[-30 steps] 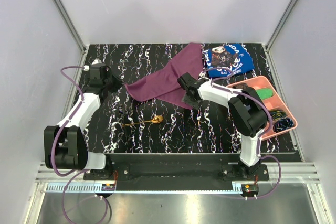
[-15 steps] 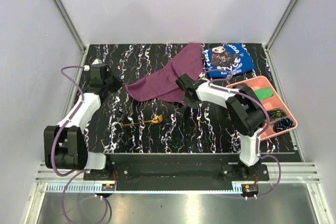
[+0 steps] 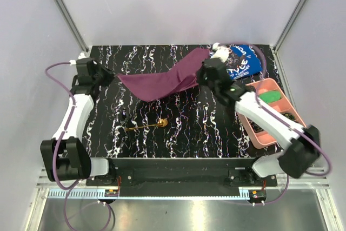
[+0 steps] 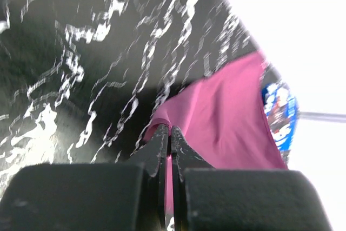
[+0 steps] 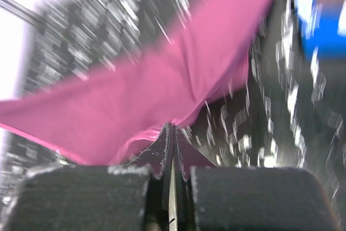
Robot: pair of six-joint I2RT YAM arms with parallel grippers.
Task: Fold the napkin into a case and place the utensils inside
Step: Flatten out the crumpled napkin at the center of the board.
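Observation:
The plum-purple napkin (image 3: pixel 162 82) hangs stretched between both grippers over the back of the black marbled table, with one tip trailing toward the back (image 3: pixel 200 52). My left gripper (image 3: pixel 112 77) is shut on the napkin's left corner; in the left wrist view its tips (image 4: pixel 168 132) pinch the napkin (image 4: pixel 227 117). At the napkin's right edge my right gripper (image 3: pixel 200 78) is shut on the cloth; in the right wrist view its tips (image 5: pixel 172 129) clamp a fold of the napkin (image 5: pixel 151 79). The gold spoon (image 3: pixel 147 126) lies on the table in front, apart from both grippers.
A blue printed cloth (image 3: pixel 244 60) lies at the back right, just behind the right wrist. A pink compartment tray (image 3: pixel 268 86) with small items sits along the right edge under the right arm. White walls close in the table's left, right and back.
The right gripper has shut on the napkin's right edge and risen. The left gripper pulled its corner left, so the cloth now hangs stretched between them.

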